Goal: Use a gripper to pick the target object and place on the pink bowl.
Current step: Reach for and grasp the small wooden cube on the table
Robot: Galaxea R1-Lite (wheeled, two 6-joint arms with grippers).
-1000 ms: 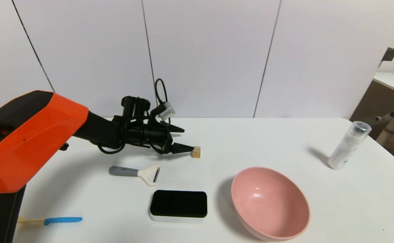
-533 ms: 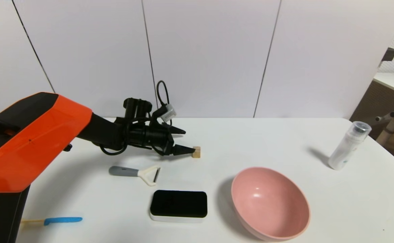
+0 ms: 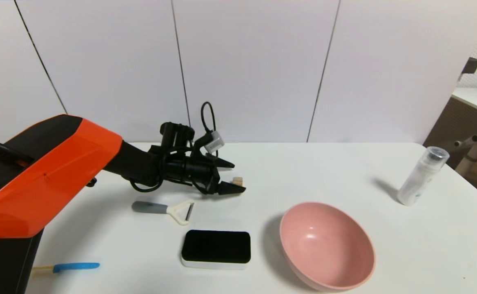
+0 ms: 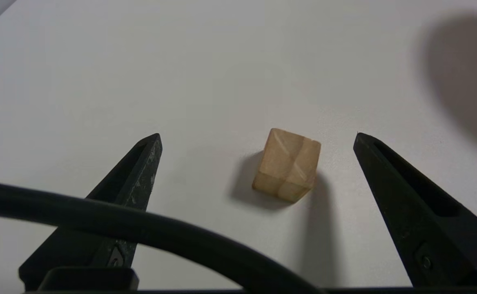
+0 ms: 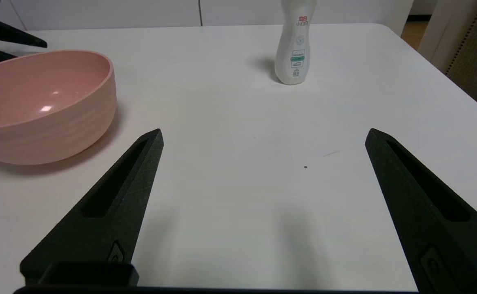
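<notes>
On the white table (image 3: 336, 171), left tool (image 4: 257, 136) wide open around the untouched wooden cube (image 4: 286, 165), nothing held.

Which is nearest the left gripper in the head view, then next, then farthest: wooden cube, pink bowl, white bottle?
From the left gripper:
1. Wooden cube, between its open fingers.
2. Pink bowl, nearer the robot, to the right.
3. White bottle, far right on the table.

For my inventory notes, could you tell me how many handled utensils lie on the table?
2: a grey-handled peeler near the left gripper, and a blue-handled tool at the table's near left edge.
</notes>
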